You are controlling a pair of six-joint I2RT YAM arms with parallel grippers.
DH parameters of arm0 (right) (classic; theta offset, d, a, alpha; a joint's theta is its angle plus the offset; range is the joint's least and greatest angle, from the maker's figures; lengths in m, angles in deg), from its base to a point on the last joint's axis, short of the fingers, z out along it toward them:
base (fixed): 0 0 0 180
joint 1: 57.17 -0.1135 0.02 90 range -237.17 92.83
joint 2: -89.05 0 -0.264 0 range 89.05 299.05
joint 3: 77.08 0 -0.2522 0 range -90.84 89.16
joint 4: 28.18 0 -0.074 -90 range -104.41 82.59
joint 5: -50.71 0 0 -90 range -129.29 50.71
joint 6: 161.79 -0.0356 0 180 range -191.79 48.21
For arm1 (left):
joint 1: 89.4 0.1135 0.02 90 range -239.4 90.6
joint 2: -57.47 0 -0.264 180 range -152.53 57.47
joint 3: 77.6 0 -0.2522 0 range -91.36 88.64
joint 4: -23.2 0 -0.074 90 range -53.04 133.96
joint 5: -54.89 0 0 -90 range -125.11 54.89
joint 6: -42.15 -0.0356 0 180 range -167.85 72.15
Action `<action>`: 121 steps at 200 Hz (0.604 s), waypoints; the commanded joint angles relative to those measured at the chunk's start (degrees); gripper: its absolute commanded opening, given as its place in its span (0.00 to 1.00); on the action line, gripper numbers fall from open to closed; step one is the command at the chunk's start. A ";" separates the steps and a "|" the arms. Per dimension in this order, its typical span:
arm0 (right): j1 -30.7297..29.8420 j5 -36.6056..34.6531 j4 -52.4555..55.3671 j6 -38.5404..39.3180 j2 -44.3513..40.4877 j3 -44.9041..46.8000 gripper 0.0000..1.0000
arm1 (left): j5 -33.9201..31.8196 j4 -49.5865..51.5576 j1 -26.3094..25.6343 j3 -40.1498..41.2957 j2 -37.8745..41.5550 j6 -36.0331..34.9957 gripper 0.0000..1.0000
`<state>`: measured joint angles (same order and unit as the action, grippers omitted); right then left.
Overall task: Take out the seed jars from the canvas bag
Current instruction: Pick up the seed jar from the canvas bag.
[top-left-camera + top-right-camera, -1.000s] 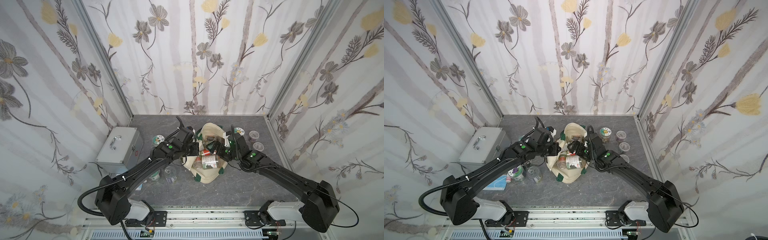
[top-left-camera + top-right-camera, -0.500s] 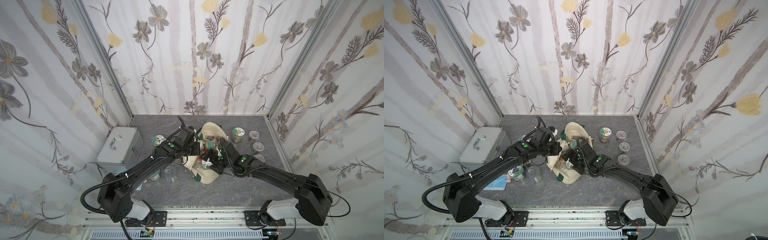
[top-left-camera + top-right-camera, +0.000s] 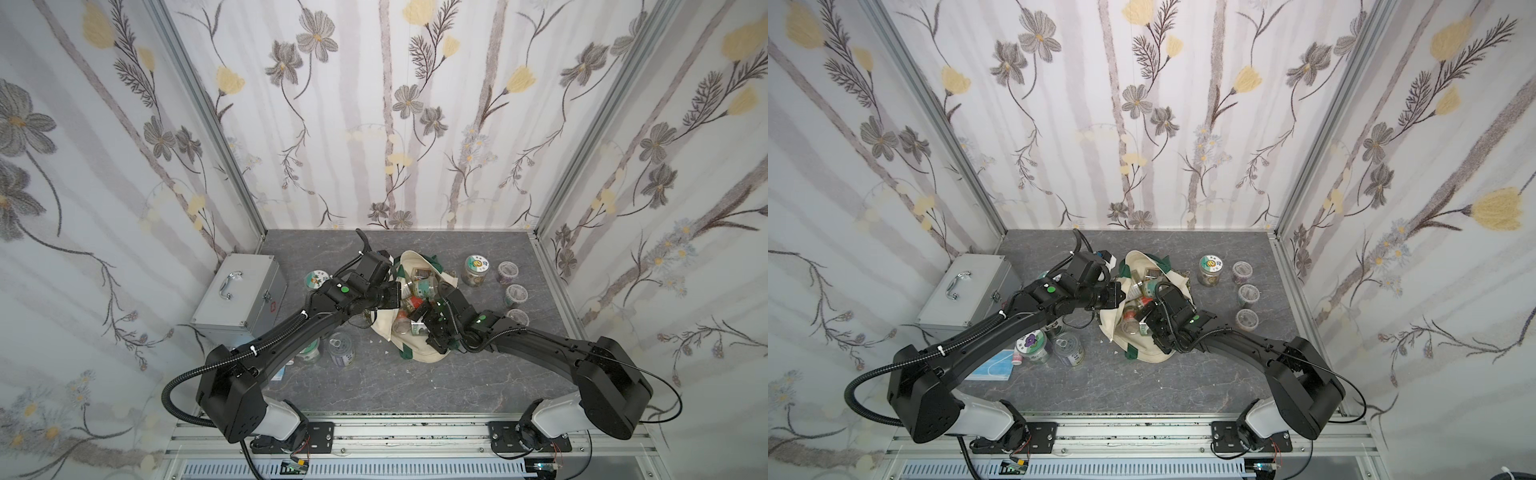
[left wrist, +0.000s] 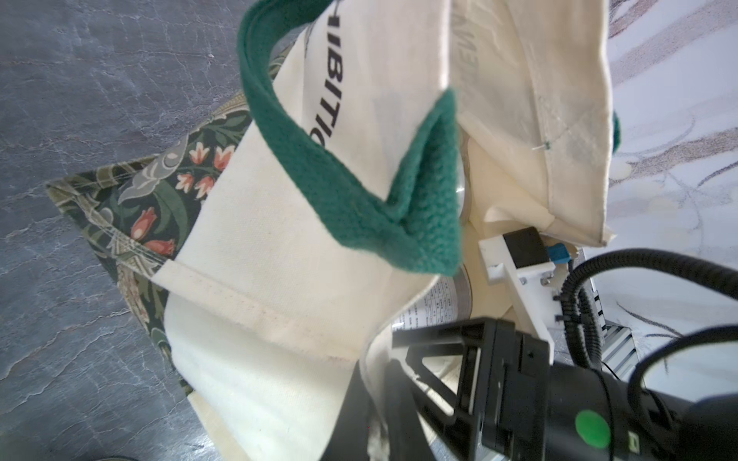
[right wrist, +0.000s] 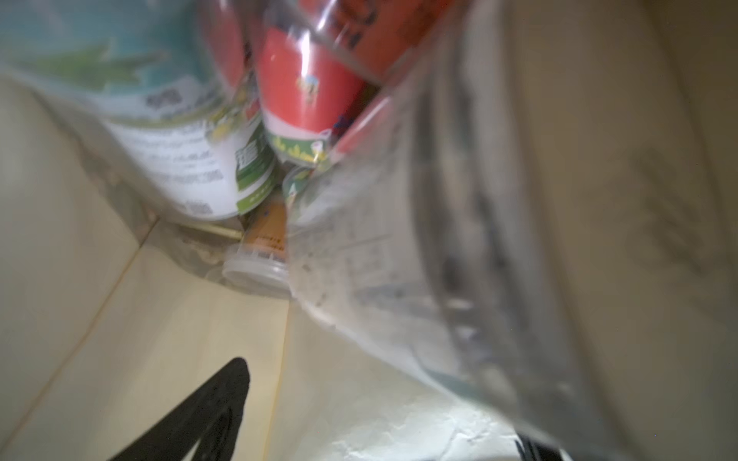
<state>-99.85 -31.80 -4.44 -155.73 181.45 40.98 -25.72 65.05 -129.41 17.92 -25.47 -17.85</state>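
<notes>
The cream canvas bag (image 3: pixel 419 353) (image 3: pixel 1142 353) lies open-mouthed mid-table with several seed jars (image 3: pixel 424 286) inside. My left gripper (image 3: pixel 395 297) (image 4: pixel 375 367) is shut on the bag's rim at its left side, pinching a fold of canvas. My right gripper (image 3: pixel 426 328) (image 3: pixel 1152 330) (image 5: pixel 371 431) is inside the bag, jaws wide open. In its wrist view a blurred clear jar (image 5: pixel 399 259) lies close ahead, with a red-labelled jar (image 5: pixel 307 92) and a green-and-white one (image 5: pixel 179 159) behind. More seed jars stand outside on the right (image 3: pixel 476 270) and left (image 3: pixel 340 348).
A silver metal case (image 3: pixel 239 297) stands at the left wall. A blue face mask (image 3: pixel 992 365) and a small pink-capped bottle (image 3: pixel 1016 358) lie near the left jars. Flowered walls close in three sides.
My right gripper has dropped from the bag's right edge into the bag, moving back and left among the jars. The left gripper has kept its hold on the rim.
</notes>
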 commanded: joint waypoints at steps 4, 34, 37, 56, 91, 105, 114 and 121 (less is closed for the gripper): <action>1.91 -4.01 6.35 -4.30 -0.20 0.29 1.00 | 0.64 1.27 0.01 -0.56 0.03 0.28 0.05; 3.81 -6.84 9.24 -3.80 0.89 -1.69 1.00 | 2.59 1.35 0.04 -0.47 0.00 1.03 0.05; 3.96 -7.23 9.53 -3.75 1.06 -1.92 1.00 | 2.71 1.31 -0.02 -0.47 -0.05 1.07 0.05; 4.75 -8.93 10.53 -3.40 2.28 -3.67 1.00 | 3.26 1.68 -0.07 -0.63 -0.38 1.34 0.05; 5.13 -12.62 9.73 -2.73 3.81 -6.22 1.00 | 3.50 2.04 -0.22 -0.74 -0.29 1.80 0.05; 5.15 -13.73 8.68 -2.81 4.16 -6.97 1.00 | 3.84 2.16 -0.24 -0.93 -0.38 1.95 0.05; 5.14 -14.90 8.55 -2.82 4.43 -7.71 1.00 | 4.03 2.35 -0.29 -1.17 -0.62 2.10 0.05; 5.14 -15.91 8.57 -2.96 4.69 -8.12 1.00 | 4.19 2.42 -0.33 -1.35 -0.68 2.22 0.05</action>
<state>-94.93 -40.59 4.96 -157.63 185.38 34.38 -22.40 65.49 -129.65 17.40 -25.75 -16.71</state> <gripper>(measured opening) 0.998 0.082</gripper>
